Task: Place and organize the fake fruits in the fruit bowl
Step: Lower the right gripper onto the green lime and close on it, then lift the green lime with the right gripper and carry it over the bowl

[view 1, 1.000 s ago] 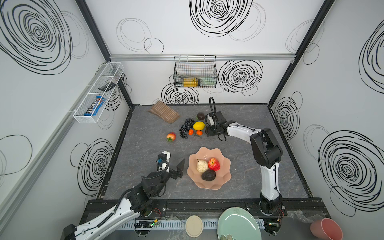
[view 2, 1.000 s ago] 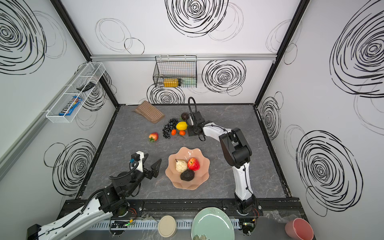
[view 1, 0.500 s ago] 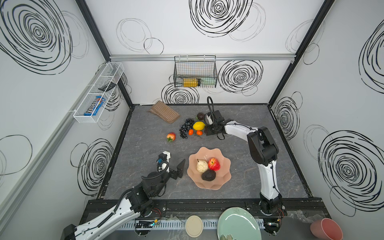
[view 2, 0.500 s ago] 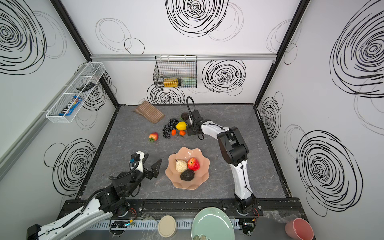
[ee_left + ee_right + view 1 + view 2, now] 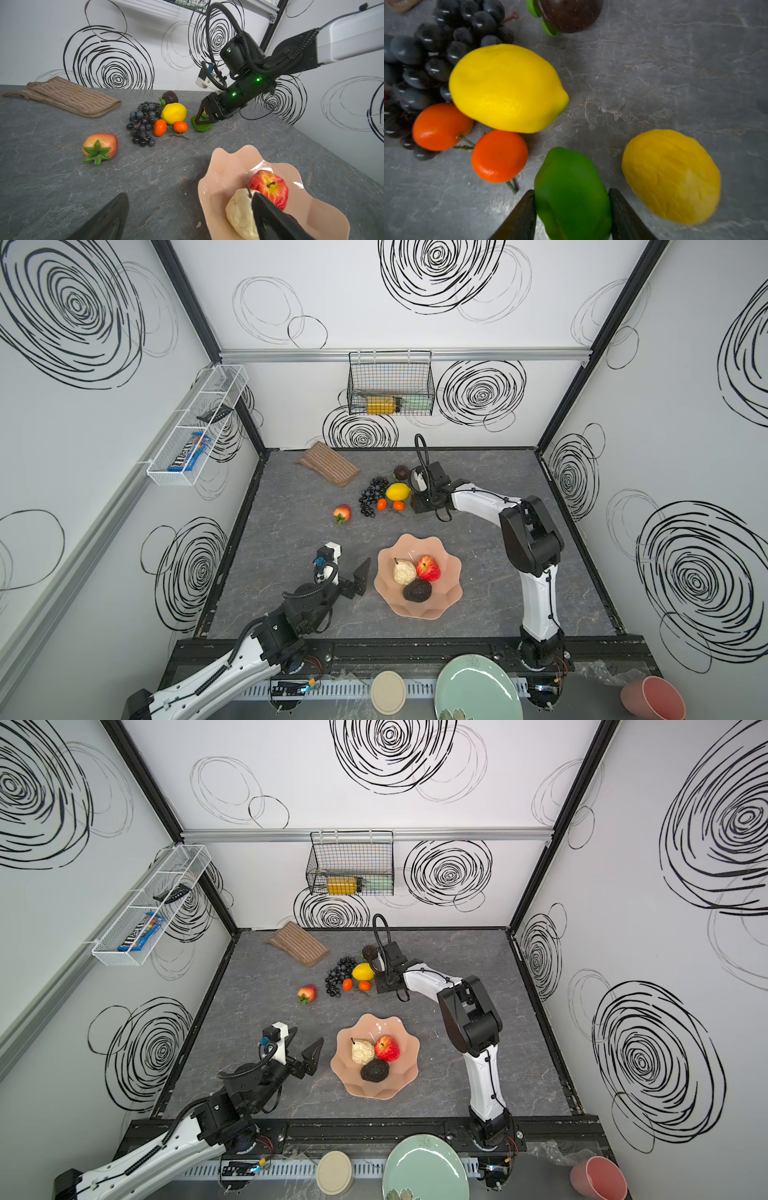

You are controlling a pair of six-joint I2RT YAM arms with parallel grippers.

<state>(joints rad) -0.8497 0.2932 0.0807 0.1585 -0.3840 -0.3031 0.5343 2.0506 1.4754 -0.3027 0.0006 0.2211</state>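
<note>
Right fingers [image 5: 521, 218] clamp lime [image 5: 571, 191]; tangerine [image 5: 499, 155], yellow fruit [image 5: 670, 176] close beside (left fingers [image 5: 108, 218] apart).

The blue candy packet [image 5: 188, 452] reads "m&m's".

The fingers [image 5: 521, 220] of my right gripper [image 5: 571, 189] are looking like matt black plastic, the green lime [image 5: 572, 199] between them smooth and waxy. The lemon [image 5: 506, 87] is showing a finely pebbled, glossy skin; the grapes [image 5: 436, 41] are gleaming. The tabletop [image 5: 654, 62] is looking like matt veined stone, the folded cloth [image 5: 68, 97] ribbed and woven, the fruit bowl [image 5: 224, 170] glossy translucent plastic.
</note>
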